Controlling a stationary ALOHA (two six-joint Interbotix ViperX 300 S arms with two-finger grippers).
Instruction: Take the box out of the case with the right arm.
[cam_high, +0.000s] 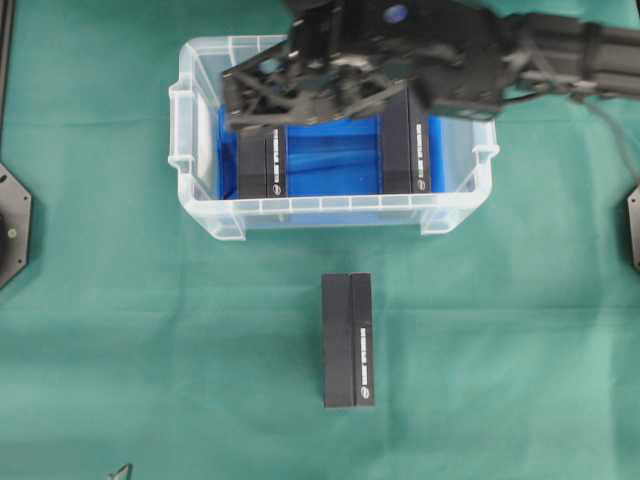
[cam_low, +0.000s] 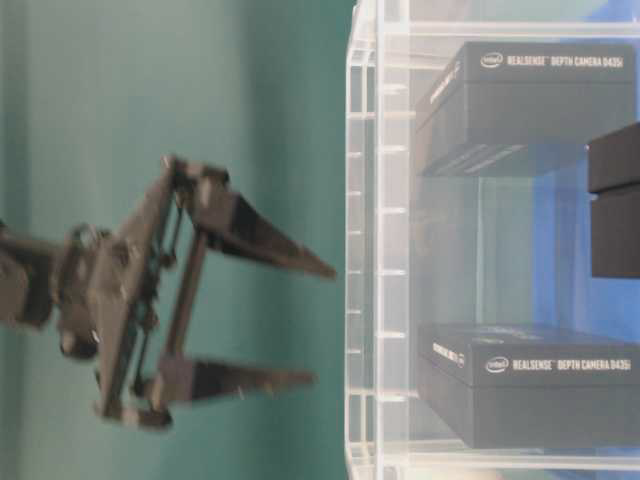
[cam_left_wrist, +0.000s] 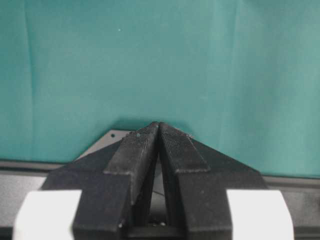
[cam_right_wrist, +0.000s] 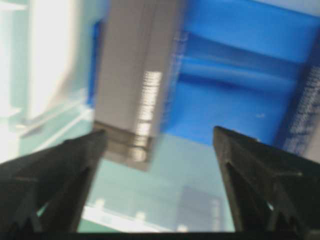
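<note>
Boxes, two of them black with white lettering, lie inside the case (cam_high: 205, 205), a clear plastic tub lined in blue: the left box (cam_high: 262, 160) and the right box (cam_high: 408, 150) sit well apart against opposite ends. Beneath everything spreads the green cloth (cam_high: 120, 330), where a third black box (cam_high: 348, 340) rests below the tub. The right arm (cam_high: 560, 50) reaches in from the right edge, its gripper (cam_high: 260, 95) above the tub's left half over the left box, jaws spread wide and holding nothing. Only the table-level view makes the print legible, "RealSense Depth Camera D435i", and shows the open claw outside the clear wall. The right wrist camera, blurred, looks between the parted fingers (cam_right_wrist: 55, 175) down at a box end and blue lining. The left gripper (cam_left_wrist: 159, 131), seen solely by its own camera, has its tips pressed together over bare cloth.
</note>
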